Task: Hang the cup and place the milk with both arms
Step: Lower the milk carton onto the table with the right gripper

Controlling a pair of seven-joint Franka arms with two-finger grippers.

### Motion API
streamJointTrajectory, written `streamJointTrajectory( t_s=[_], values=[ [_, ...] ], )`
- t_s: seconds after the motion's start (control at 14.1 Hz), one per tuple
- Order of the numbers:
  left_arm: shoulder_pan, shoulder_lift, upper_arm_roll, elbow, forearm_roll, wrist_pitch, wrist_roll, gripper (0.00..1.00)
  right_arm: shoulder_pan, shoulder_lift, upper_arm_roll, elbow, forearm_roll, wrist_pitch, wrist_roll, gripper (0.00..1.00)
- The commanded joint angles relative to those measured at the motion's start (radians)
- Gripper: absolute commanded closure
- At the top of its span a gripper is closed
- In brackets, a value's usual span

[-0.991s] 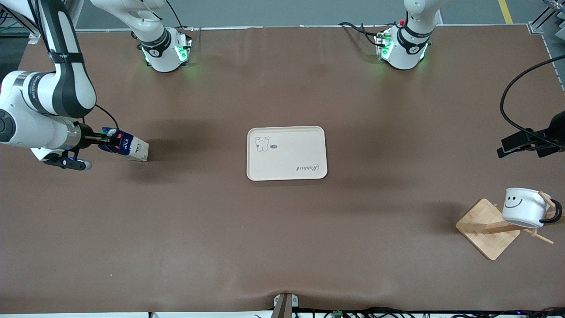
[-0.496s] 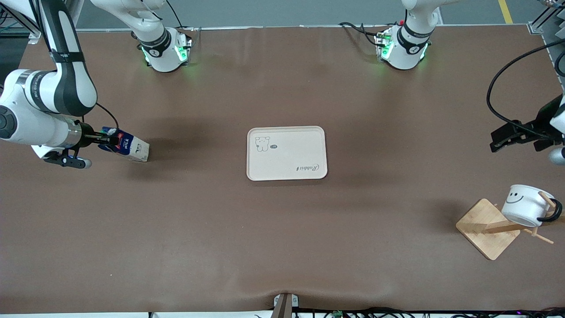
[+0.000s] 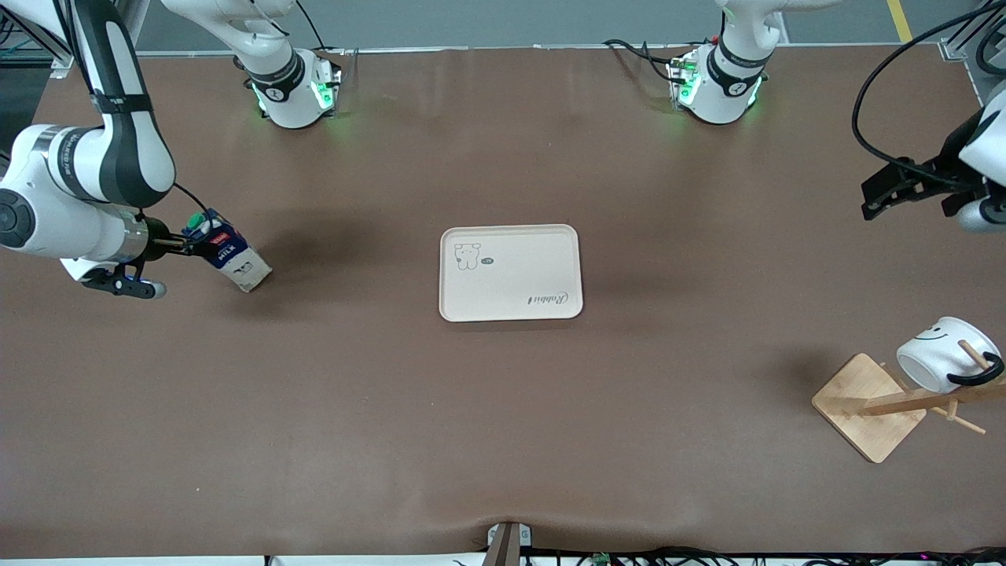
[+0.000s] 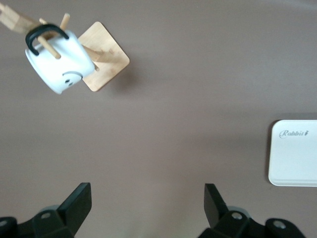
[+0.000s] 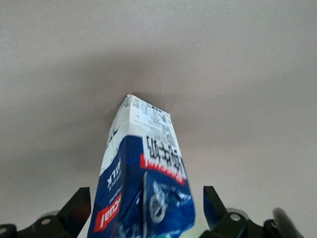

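Note:
The milk (image 3: 232, 259) leans tilted near the right arm's end of the table, its pale lower corner on the surface and its dark blue top raised. My right gripper (image 3: 191, 244) straddles that top. In the right wrist view the milk (image 5: 143, 168) fills the space between the fingers of the right gripper (image 5: 147, 210), whose jaws stand wide apart. The cup (image 3: 939, 355) hangs tilted by its black handle on a peg of the wooden rack (image 3: 864, 409). My left gripper (image 3: 874, 196) is open and empty in the air, well apart from the cup (image 4: 59, 64).
A cream tray (image 3: 519, 267) with a bear drawing lies at the table's middle; its corner shows in the left wrist view (image 4: 297, 158). The rack's square base (image 4: 106, 54) stands near the left arm's end, close to the front camera. A black cable loops above the left gripper.
The milk has tipped from upright to a lean. The left gripper has drawn away from the rack toward the bases. The cup has tilted on its peg.

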Motion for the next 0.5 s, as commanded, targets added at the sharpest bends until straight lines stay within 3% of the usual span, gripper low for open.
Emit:
streamJointTrajectory(
  t_s=[0.0, 0.14, 0.42],
  values=[
    [-0.01, -0.109, 0.027, -0.145, -0.025, 0.053, -0.002, 0.0, -0.019, -0.019, 0.018, -0.01, -0.009, -0.01, -0.007, 0.0],
    [-0.009, -0.153, 0.024, -0.208, -0.024, 0.088, -0.004, 0.0, -0.019, -0.019, 0.018, -0.01, -0.009, -0.01, -0.007, 0.0],
    [-0.013, -0.153, 0.019, -0.206, -0.022, 0.078, -0.002, 0.0, -0.018, -0.018, 0.019, -0.009, -0.009, -0.011, -0.007, 0.0]
  ],
)
